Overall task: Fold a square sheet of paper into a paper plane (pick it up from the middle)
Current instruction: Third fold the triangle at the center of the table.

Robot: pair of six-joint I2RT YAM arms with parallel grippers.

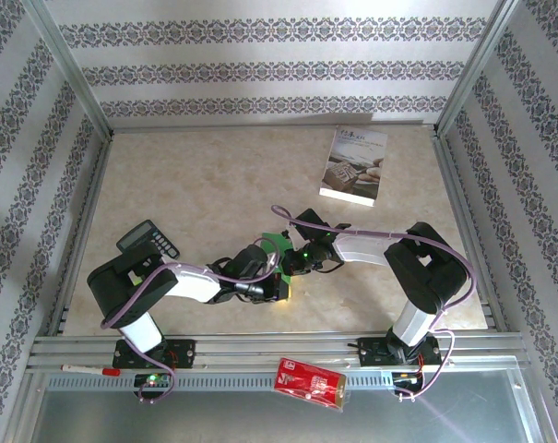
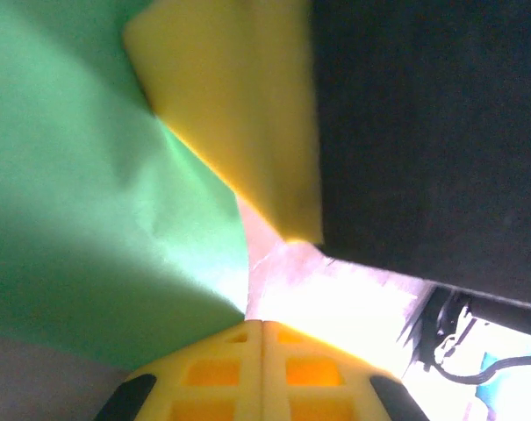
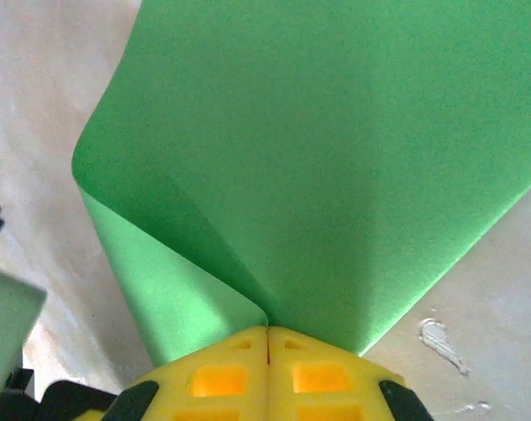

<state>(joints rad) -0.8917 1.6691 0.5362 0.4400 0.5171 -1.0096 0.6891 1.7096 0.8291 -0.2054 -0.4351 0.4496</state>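
Note:
The square sheet of paper (image 1: 278, 242) is bright green and lies mid-table between both arms, mostly hidden under them. In the right wrist view the sheet (image 3: 335, 158) curls over into a loose fold whose crease runs into my right gripper (image 3: 267, 329), which is shut on it. My left gripper (image 2: 263, 323) is shut; the green sheet (image 2: 89, 193) reaches its left fingertip, and no paper shows between the pads. A yellow finger (image 2: 239, 114) of the right gripper stands close in front. From above, the left gripper (image 1: 281, 284) and right gripper (image 1: 290, 268) almost touch. The paper plane is out of view.
A white printed booklet (image 1: 354, 166) lies at the back right. A black calculator (image 1: 149, 240) sits beside the left arm's elbow. A red packet (image 1: 309, 383) and a pen (image 1: 89, 369) rest on the metal rail in front. Metal frame posts and patterned walls enclose the table.

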